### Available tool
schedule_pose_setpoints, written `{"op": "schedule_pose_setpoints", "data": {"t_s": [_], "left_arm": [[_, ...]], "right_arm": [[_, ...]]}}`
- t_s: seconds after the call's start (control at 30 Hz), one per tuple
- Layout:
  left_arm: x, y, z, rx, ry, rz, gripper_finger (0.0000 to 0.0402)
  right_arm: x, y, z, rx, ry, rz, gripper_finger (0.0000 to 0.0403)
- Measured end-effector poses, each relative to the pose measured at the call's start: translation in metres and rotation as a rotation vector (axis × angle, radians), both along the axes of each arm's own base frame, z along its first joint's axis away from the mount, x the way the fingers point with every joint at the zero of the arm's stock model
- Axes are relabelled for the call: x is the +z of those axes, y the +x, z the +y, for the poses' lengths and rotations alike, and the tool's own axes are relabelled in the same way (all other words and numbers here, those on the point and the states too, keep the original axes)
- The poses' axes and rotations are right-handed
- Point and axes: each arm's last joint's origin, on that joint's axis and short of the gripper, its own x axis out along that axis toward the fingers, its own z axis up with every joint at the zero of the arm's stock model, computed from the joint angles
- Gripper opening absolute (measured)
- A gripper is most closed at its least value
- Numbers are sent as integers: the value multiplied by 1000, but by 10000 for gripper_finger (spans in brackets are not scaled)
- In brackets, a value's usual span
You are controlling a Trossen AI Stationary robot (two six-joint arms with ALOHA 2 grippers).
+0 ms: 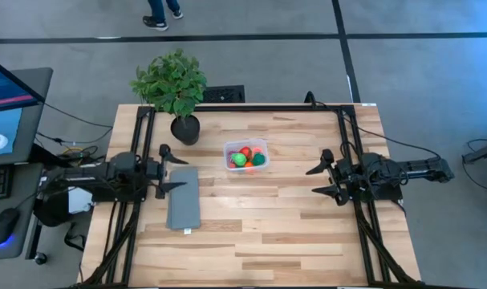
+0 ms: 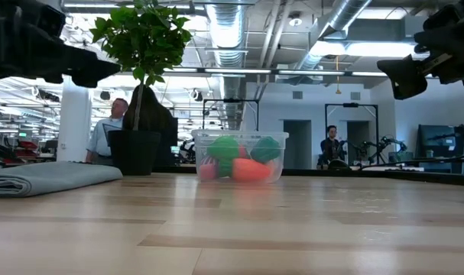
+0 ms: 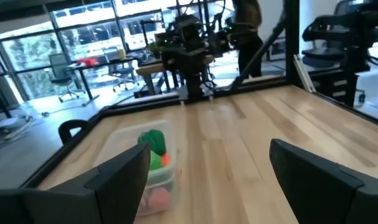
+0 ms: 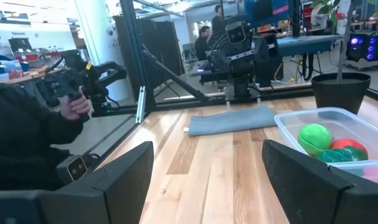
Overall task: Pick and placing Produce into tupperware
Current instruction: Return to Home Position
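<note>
— On the wooden table (image 1: 267,233), what stands widest?
— Two arms, one at each side. The left gripper (image 1: 171,168) hangs by the grey slab (image 1: 184,201), the right gripper (image 1: 313,181) is well apart; both have fingers spread and hold nothing.
— And the tupperware?
— The tupperware (image 1: 245,143) sits near the potted plant (image 1: 172,84). The produce (image 1: 247,158) lies inside, perhaps five pieces.

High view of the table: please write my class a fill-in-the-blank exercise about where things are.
The produce lies ___ the tupperware.
The left claw and the right claw are both empty and ___.
The grey cloth lies beside the ___ claw.
Missing words: inside; open; left.
</note>
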Motion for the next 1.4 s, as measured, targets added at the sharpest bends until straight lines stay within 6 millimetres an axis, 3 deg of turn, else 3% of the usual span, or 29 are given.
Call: {"op": "schedule_pose_setpoints", "data": {"t_s": [0.3,0.83,1.4], "left_arm": [[3,-3,-9,32,-35,-42,320],[3,-4,-18,-10,76,-51,320],[2,-4,-20,-72,100,-42,320]], "right_arm": [[-1,1,0,-10,-49,-2,324],[-1,1,0,-13,-50,1,324],[-4,-1,17,157,-106,18,324]]}}
